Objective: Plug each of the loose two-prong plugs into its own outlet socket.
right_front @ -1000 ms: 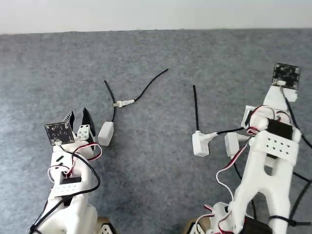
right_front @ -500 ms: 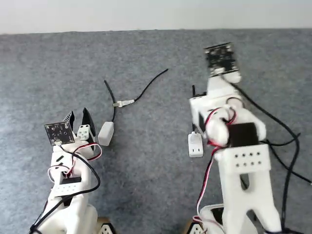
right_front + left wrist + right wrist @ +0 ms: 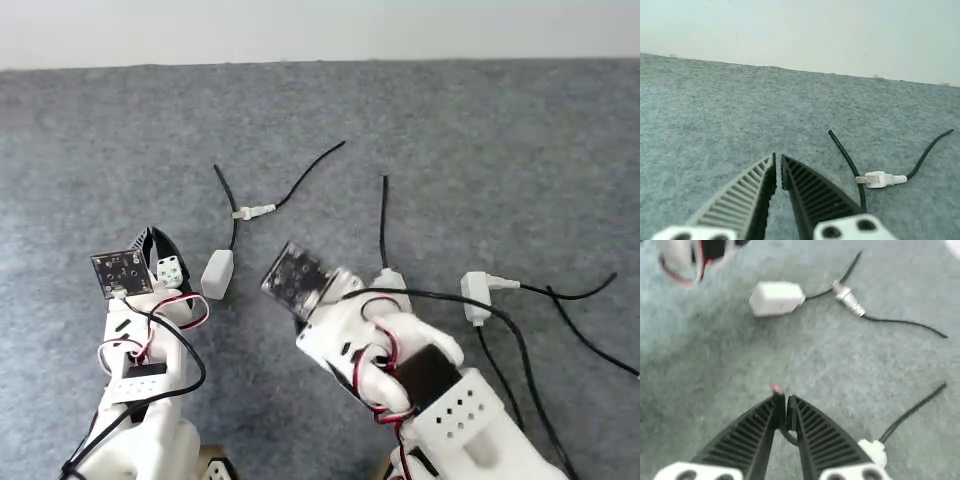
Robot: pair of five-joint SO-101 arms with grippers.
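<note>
On the grey carpet ahead of my left arm lies the left socket, a white block just beside my left gripper. Its black cord runs away from me. The left plug lies farther out, apart from that socket, with its nose against the socket's cord and its own cord curving off toward the wall. My left wrist view shows that gripper clenched to a thin slit with nothing in it. It sits low over bare carpet, and the left plug lies beyond it and off to one side.

My right arm is slung across the middle of the carpet toward the left socket. My right gripper is pressed shut over the carpet. A thin dark line shows between its fingers, and I cannot tell what it is. Ahead of it lie the left socket and the left plug.

Beside that arm the right socket lies with its cord stretched toward the wall. A plug rests on the carpet near it, its nose up against another white block.
</note>
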